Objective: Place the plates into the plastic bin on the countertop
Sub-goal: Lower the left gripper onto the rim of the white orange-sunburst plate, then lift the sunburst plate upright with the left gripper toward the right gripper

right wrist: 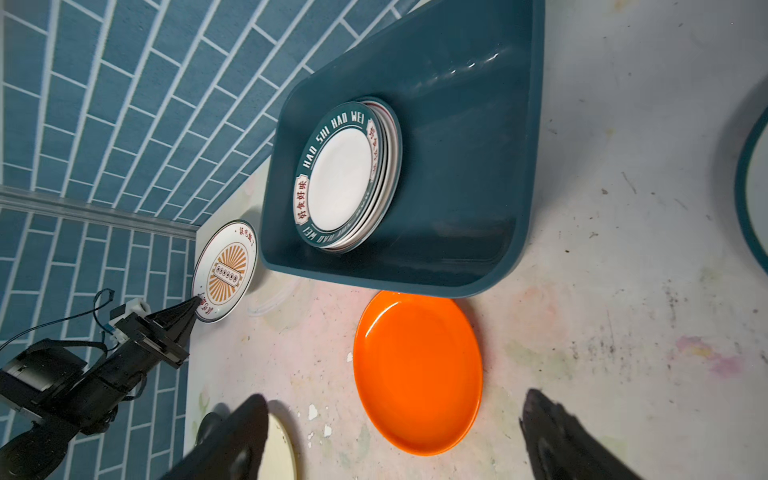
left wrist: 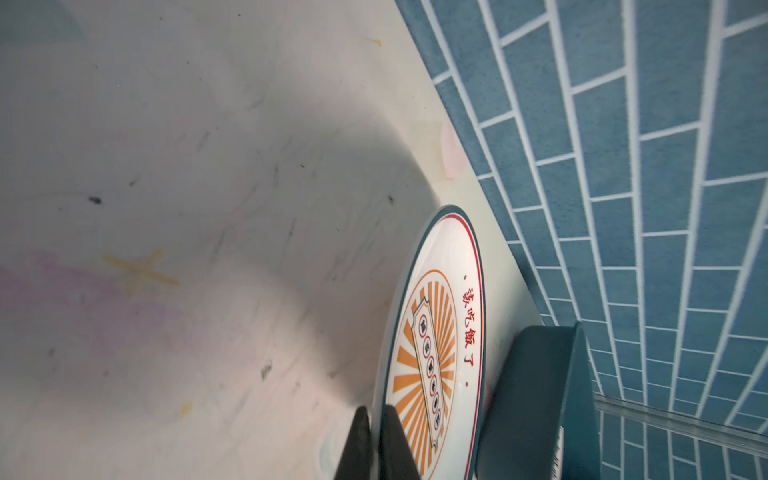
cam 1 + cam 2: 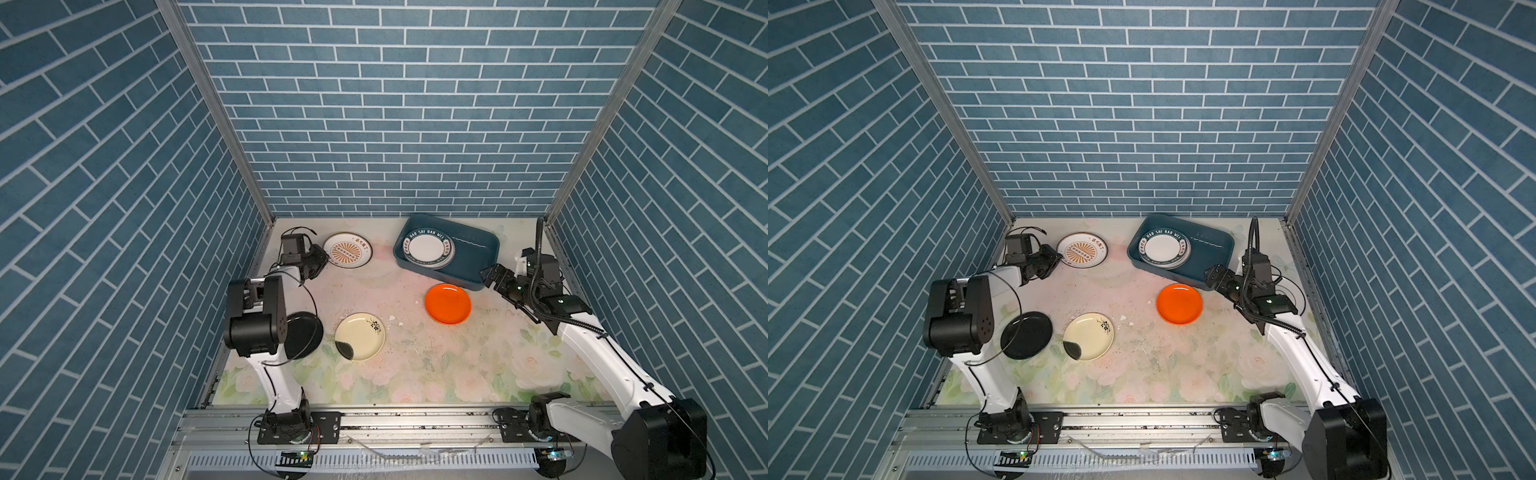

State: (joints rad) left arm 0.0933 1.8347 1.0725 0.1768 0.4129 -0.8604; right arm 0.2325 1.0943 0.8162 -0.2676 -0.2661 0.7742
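One rim pinched: left jaws, sunburst plate [image 2: 432, 332] | right jaws spread, beside bin [image 3: 473, 262] corner

White arms [image 3: 590, 353], black joints [image 3: 253, 328], fingers [image 1: 552, 432] and cables [image 3: 539, 245].

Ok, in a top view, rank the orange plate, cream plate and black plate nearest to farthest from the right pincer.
1. Orange plate, just beside the right pincer.
2. Cream plate, middle of the counter.
3. Black plate, far left side.
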